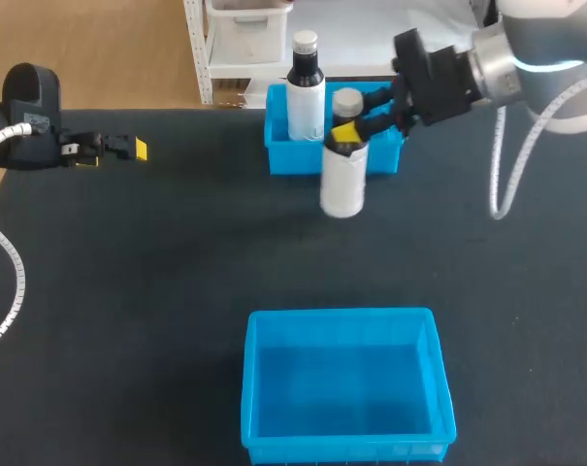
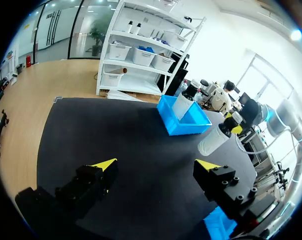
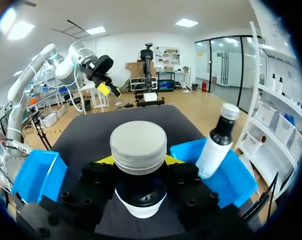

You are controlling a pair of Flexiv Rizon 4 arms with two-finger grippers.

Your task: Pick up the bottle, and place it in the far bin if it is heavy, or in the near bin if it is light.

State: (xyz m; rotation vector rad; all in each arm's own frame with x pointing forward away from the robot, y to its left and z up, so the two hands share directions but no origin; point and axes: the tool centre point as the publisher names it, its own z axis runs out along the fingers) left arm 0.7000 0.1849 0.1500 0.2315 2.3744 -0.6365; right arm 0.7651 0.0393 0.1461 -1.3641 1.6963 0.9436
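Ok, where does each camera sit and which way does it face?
Head view: above and behind the robot, looking down on the table; both arms show, the left gripper open, the right gripper shut on the white-capped bottle.
Left wrist view: on the left wrist, looking across the table to the far bin; its own open fingers show.
Right wrist view: on the right wrist, looking over the held bottle's cap; its own fingers show.
Shared: both wrist views see the far bin and each other's gripper.

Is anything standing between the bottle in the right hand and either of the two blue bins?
Nothing visible blocks either path. The held bottle hangs close to the far bin, where another bottle already occupies one end. Only bare table lies toward the near bin.
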